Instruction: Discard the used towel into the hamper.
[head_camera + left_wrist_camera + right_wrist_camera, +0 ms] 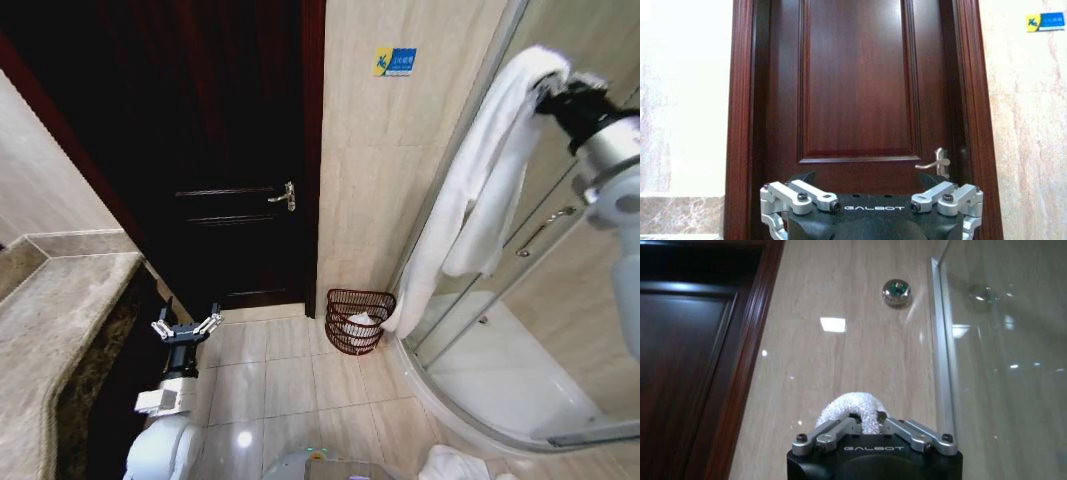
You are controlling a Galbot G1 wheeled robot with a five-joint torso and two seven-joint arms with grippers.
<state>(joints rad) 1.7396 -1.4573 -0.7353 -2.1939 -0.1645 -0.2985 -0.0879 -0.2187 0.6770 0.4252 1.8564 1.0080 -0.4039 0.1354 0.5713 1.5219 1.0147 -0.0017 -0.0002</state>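
right tool (545, 92) pinching fluffy white towel (470, 200) (draped), wire hamper (358, 320) below

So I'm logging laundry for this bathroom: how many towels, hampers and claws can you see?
Towels: 3, one held up by the right claw, one in the hamper, one on the floor
Hamper: 1
Claws: 2, the left claw idle and open near the counter
Total: 6

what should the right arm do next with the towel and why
Probably carry it left and down. The right gripper is shut on the white towel, held high beside the shower glass, while the hamper sits on the floor below, left of it.
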